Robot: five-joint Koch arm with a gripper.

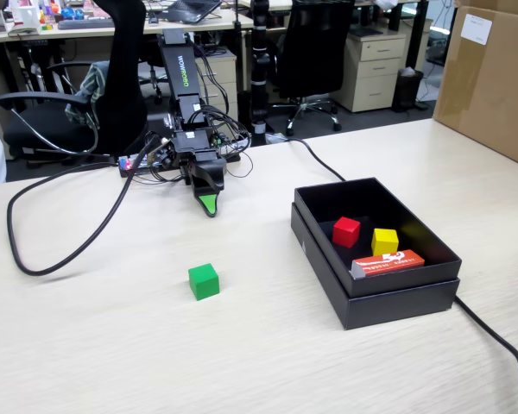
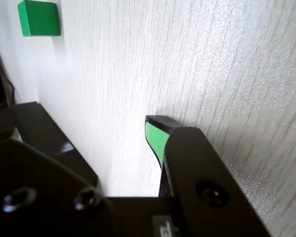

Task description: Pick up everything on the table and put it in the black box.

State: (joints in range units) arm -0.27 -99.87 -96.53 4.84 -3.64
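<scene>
Koch arm at rest on the pale beige wood-grain laminate table (image 1: 86,345), 1 cube left outside the box.

The black claw with green-lined tips (image 1: 209,205) points down at the tabletop; in the wrist view (image 2: 89,131) its 2 jaws stand visibly apart, gripping nothing. The small bright green cube (image 1: 204,281) (image 2: 38,18) lies ahead of the claw on bare laminate, clear on all 4 sides. The shallow matte black cardboard box (image 1: 397,302) sits well to the claw's right in the fixed view, holding 1 red cube (image 1: 346,231) and 1 yellow cube (image 1: 384,241).
</scene>
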